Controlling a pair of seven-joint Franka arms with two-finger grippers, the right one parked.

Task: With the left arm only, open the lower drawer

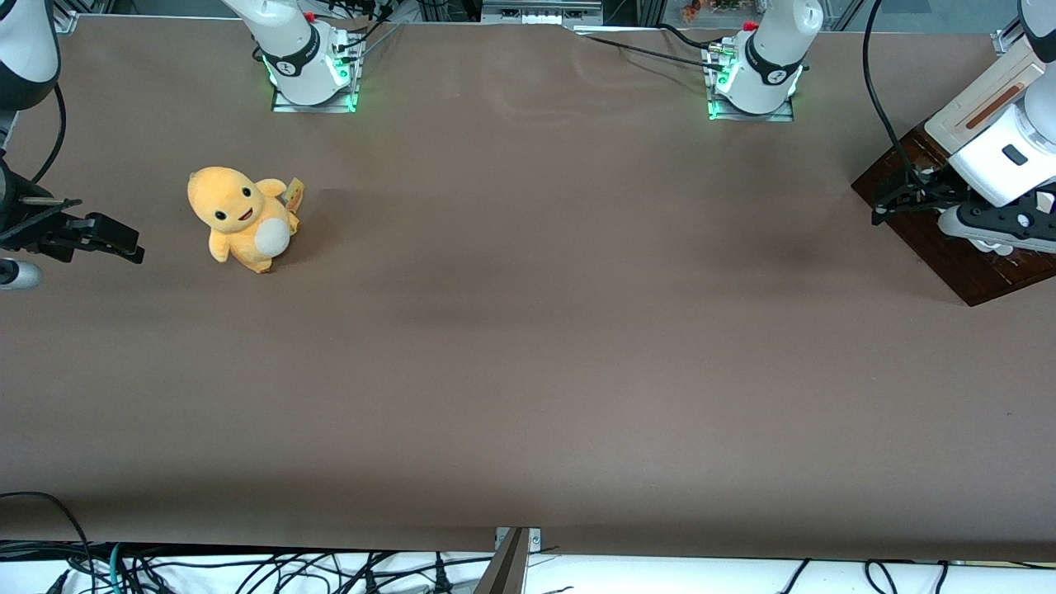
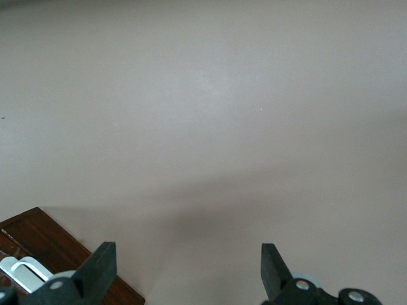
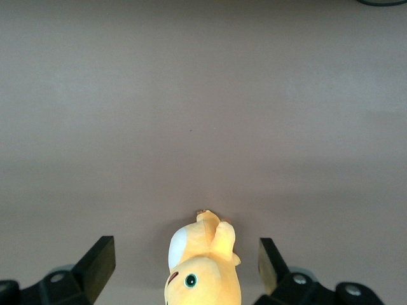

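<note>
The left arm's gripper (image 2: 184,273), fingers spread wide and holding nothing, hangs just beside the lower drawer (image 2: 60,254) at the working arm's table end, its white handle (image 2: 25,273) lying off to one finger's side, not between them.

Orange plush toy (image 1: 242,217) on brown table (image 1: 528,346), well apart from left gripper (image 1: 899,200), toward parked arm's end.

High front overview of the table (image 1: 528,346); wrist cameras close above it, the left showing drawer, the right plush.
</note>
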